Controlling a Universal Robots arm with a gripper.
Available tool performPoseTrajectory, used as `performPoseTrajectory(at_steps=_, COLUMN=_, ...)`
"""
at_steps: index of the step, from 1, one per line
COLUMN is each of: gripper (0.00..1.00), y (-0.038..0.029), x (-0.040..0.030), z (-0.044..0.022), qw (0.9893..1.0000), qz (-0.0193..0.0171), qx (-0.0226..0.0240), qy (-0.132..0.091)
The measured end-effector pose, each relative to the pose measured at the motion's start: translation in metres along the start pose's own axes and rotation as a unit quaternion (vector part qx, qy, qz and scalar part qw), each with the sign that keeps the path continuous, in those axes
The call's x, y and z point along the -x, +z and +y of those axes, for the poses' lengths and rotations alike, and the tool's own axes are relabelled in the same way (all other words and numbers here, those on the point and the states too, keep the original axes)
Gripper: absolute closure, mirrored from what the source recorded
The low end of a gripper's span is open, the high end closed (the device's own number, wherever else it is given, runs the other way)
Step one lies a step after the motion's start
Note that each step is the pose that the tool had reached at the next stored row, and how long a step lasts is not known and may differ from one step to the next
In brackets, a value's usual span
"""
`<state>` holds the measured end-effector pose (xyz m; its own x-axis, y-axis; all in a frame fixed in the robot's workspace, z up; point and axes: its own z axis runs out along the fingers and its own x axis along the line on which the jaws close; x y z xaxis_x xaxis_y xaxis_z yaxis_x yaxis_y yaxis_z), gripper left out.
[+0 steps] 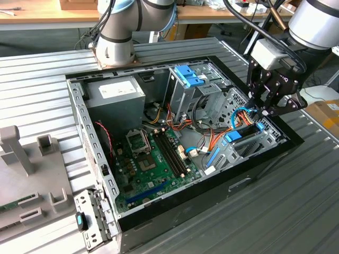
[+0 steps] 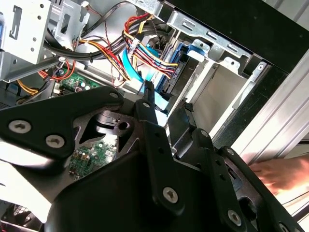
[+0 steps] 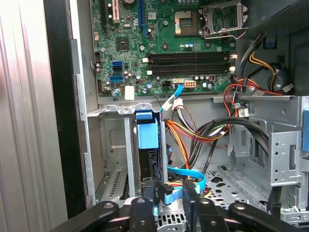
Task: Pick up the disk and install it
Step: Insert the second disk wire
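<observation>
The disk (image 1: 242, 136) stands on edge in the drive bay at the exterior view's right side of the open computer case (image 1: 79, 114). Its light blue carrier bracket (image 3: 147, 134) faces up out of the slot. My gripper (image 1: 263, 112) hangs just above that bay and is open. In the first wrist view the two black fingers (image 3: 153, 191) stand apart over the near end of the disk, and a thin blue cable (image 3: 181, 173) runs across behind the gap. The gripper (image 2: 166, 101) holds nothing, and the disk's blue bracket (image 2: 189, 52) lies beyond its tips.
The motherboard (image 1: 151, 159), power supply (image 1: 116, 92) and a tall cage with a blue latch (image 1: 188, 76) fill the case. Bundles of orange, red and yellow wires (image 3: 193, 133) lie beside the bay. A person's hand (image 2: 285, 174) rests outside the case wall. Grey fixtures (image 1: 32, 159) stand at the exterior view's left.
</observation>
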<state>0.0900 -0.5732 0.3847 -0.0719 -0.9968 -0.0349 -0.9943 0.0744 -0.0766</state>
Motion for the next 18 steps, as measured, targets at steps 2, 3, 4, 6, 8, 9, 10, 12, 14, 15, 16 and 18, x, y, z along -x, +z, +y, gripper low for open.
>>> performPoseTrajectory(at_steps=2, gripper=0.69, y=0.0, x=0.0, z=0.0, qw=1.0, qz=-0.0001, qx=0.0, qy=0.0)
performPoseTrajectory(at_steps=3, gripper=0.69, y=0.0, x=0.0, z=0.0, qw=1.0, qz=-0.0001, qx=0.0, qy=-0.001)
performPoseTrajectory(at_steps=4, gripper=0.69, y=0.0, x=0.0, z=0.0, qw=1.0, qz=-0.0001, qx=0.0, qy=-0.001)
performPoseTrajectory(at_steps=6, gripper=0.69, y=0.0017, x=-0.0001, z=0.0001, qw=1.0, qz=-0.0002, qx=0.0001, qy=-0.001)
performPoseTrajectory(at_steps=8, gripper=0.69, y=0.0022, x=-0.0001, z=0.0002, qw=1.0, qz=-0.0001, qx=0.0001, qy=-0.002)
performPoseTrajectory(at_steps=9, gripper=0.69, y=0.0023, x=-0.0001, z=0.0002, qw=1.0, qz=-0.0001, qx=0.0001, qy=-0.002)
performPoseTrajectory(at_steps=10, gripper=0.69, y=0.0023, x=-0.0001, z=0.0002, qw=1.0, qz=-0.0002, qx=0.0001, qy=-0.002)
performPoseTrajectory(at_steps=12, gripper=0.69, y=0.0023, x=-0.0001, z=0.0002, qw=1.0, qz=-0.0002, qx=0.0002, qy=-0.002)
performPoseTrajectory(at_steps=14, gripper=0.71, y=0.0023, x=-0.0001, z=0.0002, qw=1.0, qz=-0.0002, qx=0.0002, qy=-0.003)
performPoseTrajectory(at_steps=15, gripper=0.78, y=0.0023, x=-0.0001, z=0.0002, qw=1.0, qz=-0.0002, qx=0.0002, qy=-0.003)
performPoseTrajectory(at_steps=16, gripper=0.84, y=0.0023, x=-0.0001, z=0.0002, qw=1.0, qz=-0.0003, qx=0.0002, qy=-0.003)
performPoseTrajectory(at_steps=18, gripper=0.84, y=0.0023, x=-0.0001, z=0.0002, qw=1.0, qz=-0.0003, qx=0.0003, qy=-0.004)
